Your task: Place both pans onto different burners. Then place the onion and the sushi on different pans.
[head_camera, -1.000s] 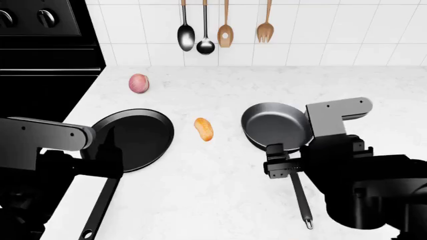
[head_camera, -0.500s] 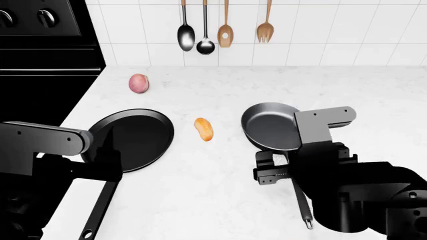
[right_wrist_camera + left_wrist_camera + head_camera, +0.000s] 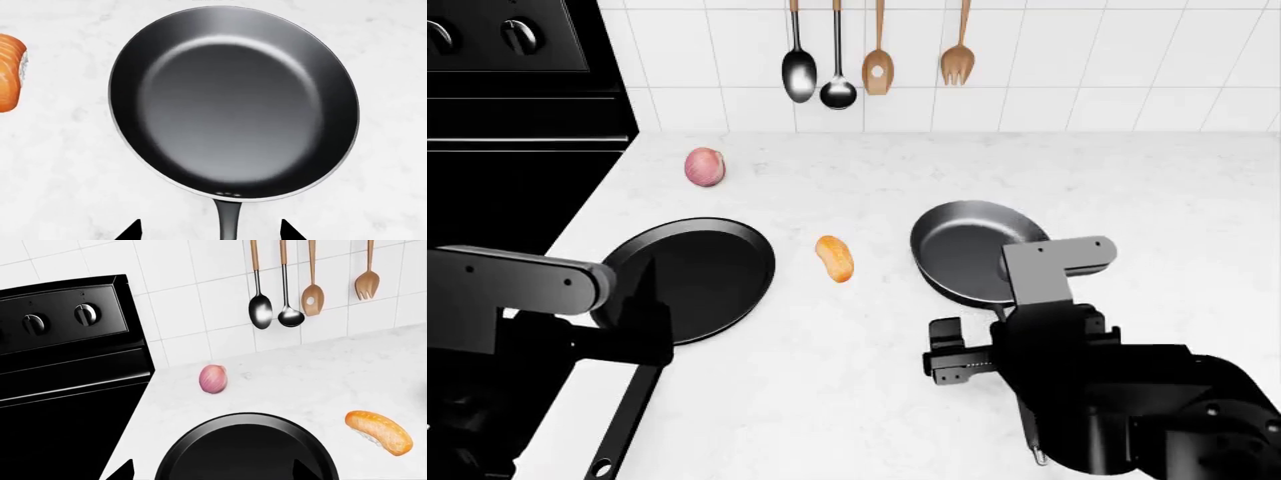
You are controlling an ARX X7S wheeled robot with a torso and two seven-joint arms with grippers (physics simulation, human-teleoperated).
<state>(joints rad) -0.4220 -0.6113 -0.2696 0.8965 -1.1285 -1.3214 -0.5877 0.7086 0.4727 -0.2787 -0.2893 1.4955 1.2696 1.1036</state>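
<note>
The matte black skillet (image 3: 694, 275) lies on the white counter, its handle (image 3: 627, 410) pointing toward me. My left gripper (image 3: 647, 330) hovers over the handle end of it. In the left wrist view the left gripper (image 3: 212, 472) is open, its tips either side of the skillet (image 3: 247, 450). The grey steel pan (image 3: 968, 250) sits at mid-right. My right gripper (image 3: 210, 231) is open, and the pan's thin handle (image 3: 228, 220) runs between its fingers without touching them. The onion (image 3: 703, 166) and the sushi (image 3: 835, 258) rest on the counter. No burner outlines show.
The black stove (image 3: 507, 120) with knobs (image 3: 87, 314) fills the left side, its top edge meeting the counter (image 3: 1174, 200). Spoons, a ladle and a fork (image 3: 874, 50) hang on the tiled wall behind.
My right arm has drawn back toward me along the steel pan's handle. The left arm and the objects have hardly moved.
</note>
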